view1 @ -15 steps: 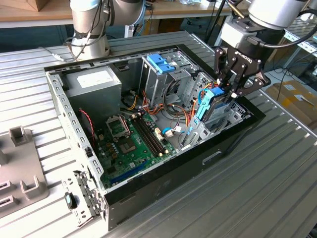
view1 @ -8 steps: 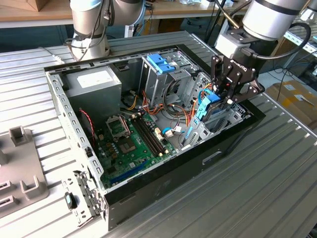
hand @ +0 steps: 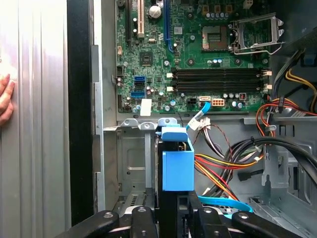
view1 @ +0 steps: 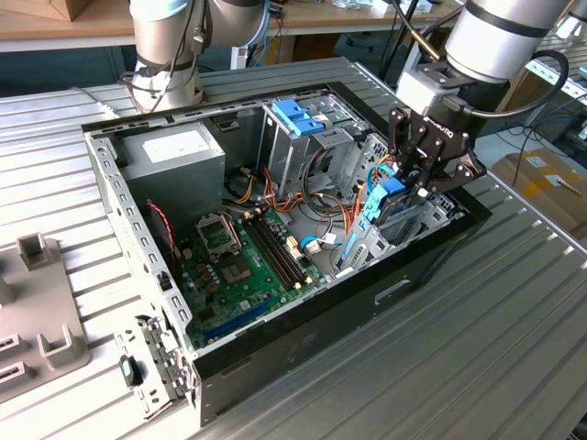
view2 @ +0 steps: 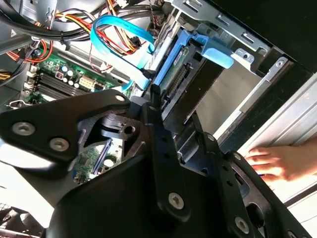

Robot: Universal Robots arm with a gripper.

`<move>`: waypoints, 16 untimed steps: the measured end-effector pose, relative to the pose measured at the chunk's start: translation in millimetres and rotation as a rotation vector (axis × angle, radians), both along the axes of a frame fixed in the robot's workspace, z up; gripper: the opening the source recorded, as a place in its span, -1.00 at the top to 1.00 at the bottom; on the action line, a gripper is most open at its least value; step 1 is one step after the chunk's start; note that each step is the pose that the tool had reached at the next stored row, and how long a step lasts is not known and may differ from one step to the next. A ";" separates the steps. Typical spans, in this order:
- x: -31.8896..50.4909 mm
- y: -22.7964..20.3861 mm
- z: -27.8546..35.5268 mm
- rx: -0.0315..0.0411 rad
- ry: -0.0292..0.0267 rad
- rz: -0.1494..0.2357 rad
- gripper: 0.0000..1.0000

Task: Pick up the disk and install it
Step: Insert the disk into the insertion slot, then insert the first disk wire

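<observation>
Two fingers (hand: 145, 224) of the gripper (view1: 424, 179) pinch the disk (hand: 177, 166) between them, upright, so it lines up with the drive bay (hand: 130, 168) just beyond their tips inside the computer case (view1: 275, 344).

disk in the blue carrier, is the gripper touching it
Touching. In the first wrist view the gripper has its fingers clamped on both sides of the disk, no gap.

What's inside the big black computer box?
A green circuit board, coloured wires and a grey power box. The end effector holds the blue-framed disk in a metal bay, which covers its lower part.
</observation>
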State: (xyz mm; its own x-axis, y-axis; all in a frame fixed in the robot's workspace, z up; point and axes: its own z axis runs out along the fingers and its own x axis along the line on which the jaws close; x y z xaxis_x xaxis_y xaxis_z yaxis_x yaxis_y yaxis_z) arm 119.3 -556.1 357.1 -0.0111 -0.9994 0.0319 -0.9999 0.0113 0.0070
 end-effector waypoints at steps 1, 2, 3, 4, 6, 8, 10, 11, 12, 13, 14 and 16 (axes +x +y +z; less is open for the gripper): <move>0.0 0.0 0.0 0.0000 0.0001 0.000 0.16; 0.0 0.0 0.0 0.0001 0.0000 0.000 0.03; 0.0 0.0 0.0 0.0000 0.0001 0.000 0.03; 0.0 0.0 -0.1 0.0002 0.0001 0.000 0.03; -1.0 0.0 -0.4 0.0005 0.0000 0.000 0.03; -3.8 -0.1 -0.9 0.0003 0.0000 0.000 0.03; -3.8 0.0 -0.8 0.0001 0.0000 0.000 0.03; -3.8 0.0 -1.1 0.0002 0.0000 0.000 0.03; -3.8 0.0 -1.4 0.0002 0.0000 0.000 0.03; -3.8 0.0 -1.4 0.0002 0.0000 0.000 0.03; -3.8 0.0 -1.4 0.0002 0.0000 0.000 0.03; -3.8 0.0 -1.4 0.0002 0.0000 0.000 0.03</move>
